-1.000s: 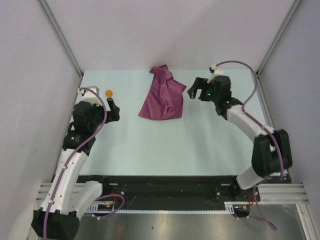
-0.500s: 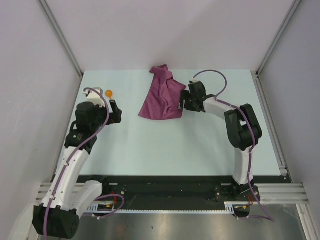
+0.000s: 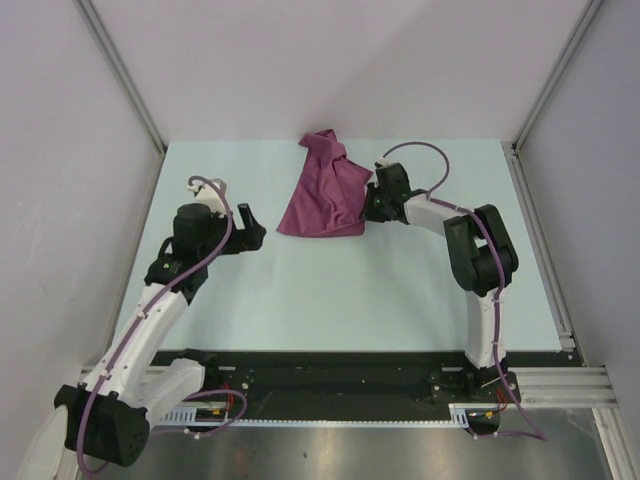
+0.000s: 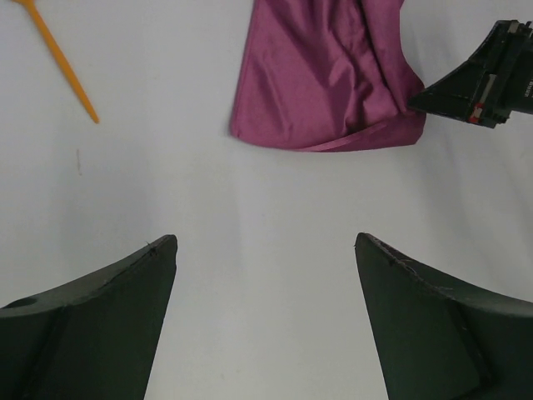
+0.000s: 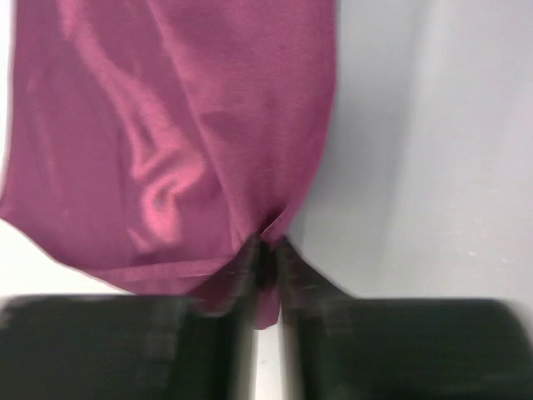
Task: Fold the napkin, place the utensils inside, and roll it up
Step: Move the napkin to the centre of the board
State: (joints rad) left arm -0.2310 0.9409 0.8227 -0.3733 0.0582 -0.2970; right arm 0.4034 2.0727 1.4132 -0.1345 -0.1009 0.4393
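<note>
The plum napkin (image 3: 322, 190) lies crumpled at the back middle of the table. My right gripper (image 3: 368, 204) is at its right edge. In the right wrist view the jaws (image 5: 268, 243) are shut on a pinch of the napkin (image 5: 166, 125) near its lower corner. My left gripper (image 3: 250, 231) stands open to the left of the cloth, with nothing between its fingers (image 4: 265, 240). The left wrist view shows the napkin (image 4: 325, 75) ahead and an orange utensil (image 4: 62, 67) lying on the table at upper left. The utensil is hidden in the top view.
White walls with metal posts enclose the pale blue table (image 3: 330, 290) on three sides. The black base rail (image 3: 330, 375) runs along the near edge.
My right gripper swung left to the napkin's right edge and closed on it. My left arm moved right toward the middle, covering the orange utensil in the top view.
</note>
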